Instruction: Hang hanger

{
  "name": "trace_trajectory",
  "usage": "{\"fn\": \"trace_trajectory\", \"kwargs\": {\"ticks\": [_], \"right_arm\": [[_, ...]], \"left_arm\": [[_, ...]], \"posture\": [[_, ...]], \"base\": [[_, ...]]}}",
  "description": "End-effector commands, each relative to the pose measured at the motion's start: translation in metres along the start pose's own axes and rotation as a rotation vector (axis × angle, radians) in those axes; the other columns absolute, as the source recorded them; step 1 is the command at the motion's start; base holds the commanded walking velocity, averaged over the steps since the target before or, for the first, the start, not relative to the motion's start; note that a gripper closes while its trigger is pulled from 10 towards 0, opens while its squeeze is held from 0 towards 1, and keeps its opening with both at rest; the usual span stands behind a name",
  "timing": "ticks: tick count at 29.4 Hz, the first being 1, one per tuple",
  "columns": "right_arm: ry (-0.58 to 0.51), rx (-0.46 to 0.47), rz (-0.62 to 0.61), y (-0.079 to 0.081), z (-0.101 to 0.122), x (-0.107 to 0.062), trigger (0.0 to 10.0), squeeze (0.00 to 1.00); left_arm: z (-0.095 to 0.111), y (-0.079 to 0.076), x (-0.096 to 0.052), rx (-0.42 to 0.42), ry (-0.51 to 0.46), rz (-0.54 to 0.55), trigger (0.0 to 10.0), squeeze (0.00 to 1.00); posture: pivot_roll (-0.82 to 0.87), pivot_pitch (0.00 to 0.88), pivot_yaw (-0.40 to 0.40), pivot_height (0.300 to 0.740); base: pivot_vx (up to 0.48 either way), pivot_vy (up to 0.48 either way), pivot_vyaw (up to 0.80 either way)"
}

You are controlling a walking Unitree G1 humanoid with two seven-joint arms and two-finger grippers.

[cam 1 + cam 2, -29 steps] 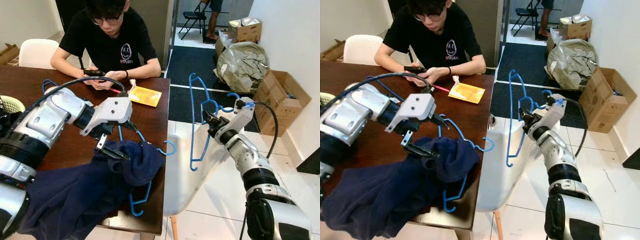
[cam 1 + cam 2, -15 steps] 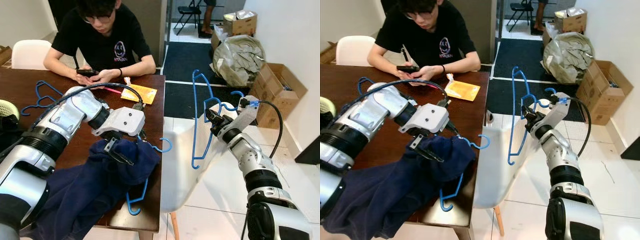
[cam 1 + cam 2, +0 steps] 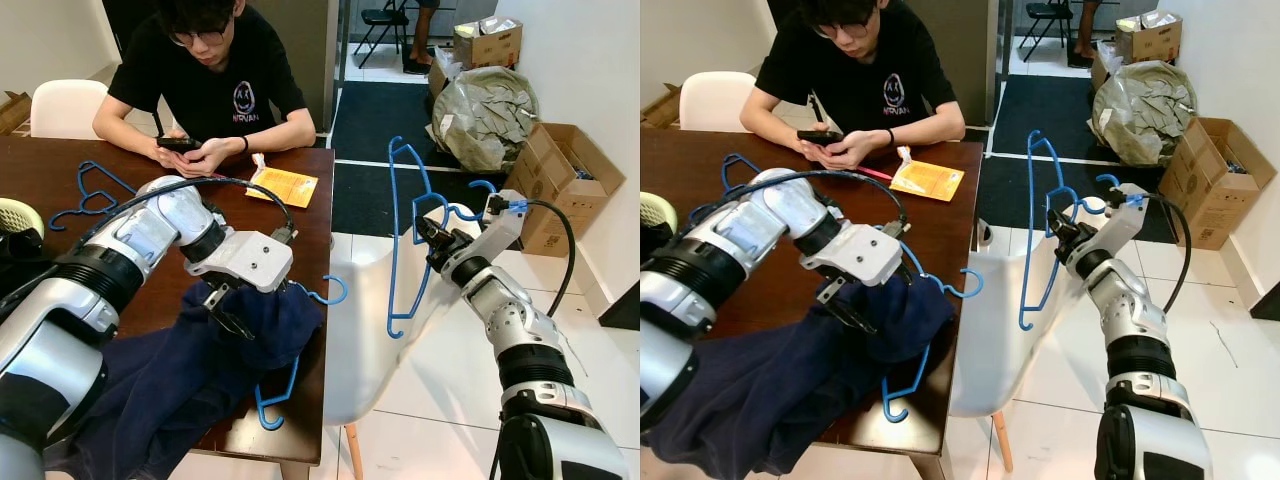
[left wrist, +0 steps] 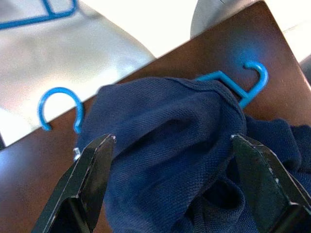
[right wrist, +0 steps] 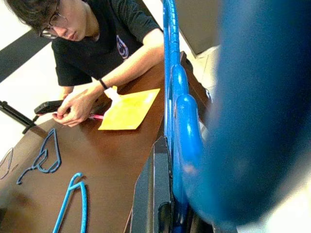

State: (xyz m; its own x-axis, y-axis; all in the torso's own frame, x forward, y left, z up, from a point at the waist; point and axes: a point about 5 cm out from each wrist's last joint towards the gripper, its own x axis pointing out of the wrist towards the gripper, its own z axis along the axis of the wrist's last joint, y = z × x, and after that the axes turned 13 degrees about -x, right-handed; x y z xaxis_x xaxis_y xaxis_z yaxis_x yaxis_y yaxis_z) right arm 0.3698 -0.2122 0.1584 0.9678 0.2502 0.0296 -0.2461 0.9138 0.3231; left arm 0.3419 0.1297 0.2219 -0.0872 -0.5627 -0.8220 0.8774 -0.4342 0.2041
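Observation:
A navy garment lies bunched on the brown table, with a blue hanger partly under it; its hook sticks out at the table's right edge. My left gripper is open and presses down on the cloth, which lies between its spread fingers. Beyond the table's right edge, my right gripper is shut on a second blue hanger, held upright in the air above a white chair. In the right wrist view that hanger runs close along the finger.
A person sits at the far side of the table holding a phone. A yellow packet and another blue hanger lie on the table. Cardboard boxes and a wrapped bundle stand by the right wall.
My left gripper has moved down and a little right onto the navy garment. The right gripper keeps the upright hanger almost where it was. The camera has shifted slightly.

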Motion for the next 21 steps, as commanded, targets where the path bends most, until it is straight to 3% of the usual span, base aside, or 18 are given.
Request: {"fn": "trace_trajectory", "kwargs": {"ticks": [1,12,13,15,16,21], "right_arm": [[0.009,0.015,-0.027,-0.0058,-0.0018,-0.0051,10.0,0.0],[0.013,0.013,-0.029,-0.0016,-0.0029,-0.0055,10.0,0.0],[0.013,0.013,-0.029,-0.0013,-0.003,-0.0054,10.0,0.0],[0.014,0.014,-0.029,-0.001,-0.0031,-0.0055,10.0,0.0],[0.013,0.014,-0.03,-0.0005,-0.003,-0.0057,10.0,0.0],[0.011,0.015,-0.033,-0.0001,-0.0024,-0.0058,10.0,0.0]], "left_arm": [[-0.0012,-0.0016,0.0013,0.023,0.026,-0.034,10.0,0.0],[-0.0038,-0.0028,0.0071,0.075,0.045,-0.05,9.5,0.0],[-0.0051,-0.0037,0.0079,0.082,0.057,-0.057,4.8,0.0],[-0.0063,-0.0041,0.0085,0.088,0.065,-0.062,4.8,0.0],[-0.0084,-0.0049,0.0092,0.1,0.08,-0.065,3.4,0.0],[-0.0106,-0.0057,0.0107,0.108,0.091,-0.068,2.8,0.0]], "posture": [[-0.04,0.079,0.001,0.74],[-0.04,0.082,0.002,0.74],[-0.04,0.082,0.002,0.74],[-0.04,0.082,0.002,0.74],[-0.04,0.082,0.003,0.74],[-0.04,0.082,0.004,0.74]], "base": [[0.0,0.0,0.0],[0.0,0.0,0.0],[0.0,0.0,0.0],[0.0,0.0,0.0],[0.0,0.0,0.0],[0.0,0.0,0.0]]}}
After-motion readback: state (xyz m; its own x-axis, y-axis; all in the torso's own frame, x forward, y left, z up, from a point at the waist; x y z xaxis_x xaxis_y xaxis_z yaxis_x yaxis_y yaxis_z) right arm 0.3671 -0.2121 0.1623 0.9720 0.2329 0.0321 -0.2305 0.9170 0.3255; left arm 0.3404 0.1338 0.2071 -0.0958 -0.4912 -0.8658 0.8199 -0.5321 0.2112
